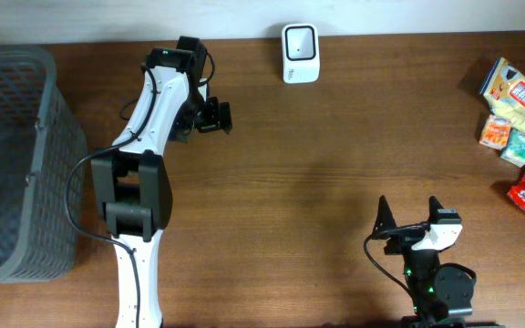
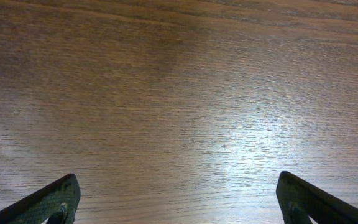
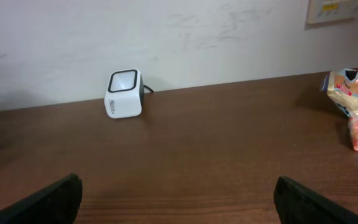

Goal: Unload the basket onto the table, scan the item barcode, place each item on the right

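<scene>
From overhead, the white barcode scanner [image 1: 299,53] sits at the far edge of the table [image 1: 317,182], the snack packets [image 1: 516,109] lie at its right edge, and a grey basket [image 1: 12,164] stands on the left. In the left wrist view, the left gripper [image 2: 178,180] is spread wide over bare wood. In the right wrist view, the right gripper [image 3: 178,182] is equally wide and empty, facing the scanner.

The scanner [image 1: 299,53] is white, basket [image 1: 51,137] grey lattice, table [image 1: 335,164] brown wood-grain.

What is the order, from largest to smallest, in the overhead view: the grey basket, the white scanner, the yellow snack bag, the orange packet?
1. grey basket, by far the largest, though cut off by the frame.
2. yellow snack bag.
3. white scanner, somewhat smaller.
4. orange packet, the smallest.
</scene>
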Available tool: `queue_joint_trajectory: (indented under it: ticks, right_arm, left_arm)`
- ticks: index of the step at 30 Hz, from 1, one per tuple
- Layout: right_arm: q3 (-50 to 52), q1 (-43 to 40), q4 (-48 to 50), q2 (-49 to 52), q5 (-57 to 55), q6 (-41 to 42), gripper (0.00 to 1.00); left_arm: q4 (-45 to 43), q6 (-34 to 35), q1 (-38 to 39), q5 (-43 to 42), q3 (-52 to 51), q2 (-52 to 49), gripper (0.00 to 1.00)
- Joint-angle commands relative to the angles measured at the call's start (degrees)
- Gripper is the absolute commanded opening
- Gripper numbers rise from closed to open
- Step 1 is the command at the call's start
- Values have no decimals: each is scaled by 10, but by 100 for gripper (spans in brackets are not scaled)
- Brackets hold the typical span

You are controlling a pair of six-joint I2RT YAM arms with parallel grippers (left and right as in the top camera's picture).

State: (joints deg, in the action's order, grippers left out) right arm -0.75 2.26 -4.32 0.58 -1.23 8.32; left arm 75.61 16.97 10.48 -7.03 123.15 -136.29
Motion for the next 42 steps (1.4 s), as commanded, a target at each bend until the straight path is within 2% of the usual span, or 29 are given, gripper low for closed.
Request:
queue_joint_trajectory:
  ticks: [1, 22, 23, 26, 27, 29, 31, 33, 35, 36, 38, 39, 41, 42]
  right_arm:
    - [4, -4, -2, -4, -10, -10, 98]
    - [4, -4, -2, -4, -9, -10, 98]
    - [4, -4, -2, -4, -9, -10, 98]
    - [4, -4, -2, -4, -9, -10, 98]
    - [4, -4, -2, -4, -9, -10, 98]
    - [4, -4, -2, -4, -9, -10, 99]
    - [4, -4, -2, -4, -9, -10, 98]
    - [4, -4, -2, -4, -9, -10, 98]
    - [4, -4, -2, -4, -9, -10, 99]
    - [4, -4, -2, -4, -9, -10, 98]
    - [4, -4, -2, -4, -9, -10, 98]
    - [4, -4, -2, -4, -9, -10, 99]
    - [4, -4, -2, -4, -9, -10, 98]
    - [4, -4, -2, -4, -9, -10, 99]
  left_arm:
    - [0, 3, 0, -2, -1, 10, 99]
    - [-11, 3, 1, 5, -1, 10, 99]
    - [-26, -7, 6, 9, -1, 14, 99]
    - [-90, -114, 49, 22, -1, 71, 99]
    - [-104, -117, 58, 54, -1, 94, 99]
    - [-105, -129, 58, 85, -26, 169, 99]
    - [-133, -155, 42, 86, -120, 259, 99]
    - [-219, -171, 24, 85, -303, 388, 99]
    - [-352, -195, 20, 83, -492, 523, 99]
    - [-424, -215, 20, 83, -597, 608, 99]
    - [-503, -227, 20, 83, -755, 785, 99]
    - [-510, -241, 20, 83, -791, 844, 99]
    - [-499, -246, 20, 84, -876, 1030, 99]
    - [-488, -246, 20, 84, -886, 1063, 99]
